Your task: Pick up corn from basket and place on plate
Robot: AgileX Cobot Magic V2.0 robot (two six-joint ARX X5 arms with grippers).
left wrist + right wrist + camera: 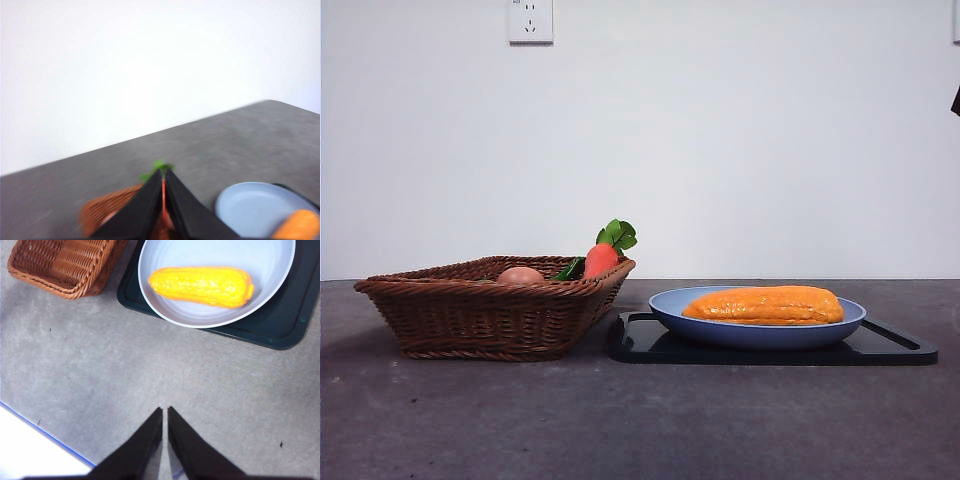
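The orange-yellow corn [764, 305] lies lengthwise in the light-blue plate [757, 330], also seen as corn [201, 286] on the plate [170, 315] in the right wrist view. The brown wicker basket [490, 308] stands to the plate's left, with no corn in it. My right gripper [164, 412] is shut, high over bare table, well apart from the plate. My left gripper [163, 175] is shut with nothing in it, held up short of the basket [107, 210]; the plate [260, 210] and one end of the corn [300, 226] show beside it.
A flat black tray [890, 350] lies under the plate. A red-orange carrot with green leaves [602, 257] and a small pinkish round item [520, 275] sit in the basket. A black arm tip [955, 100] shows at the right edge. A wall outlet [530, 20] is behind.
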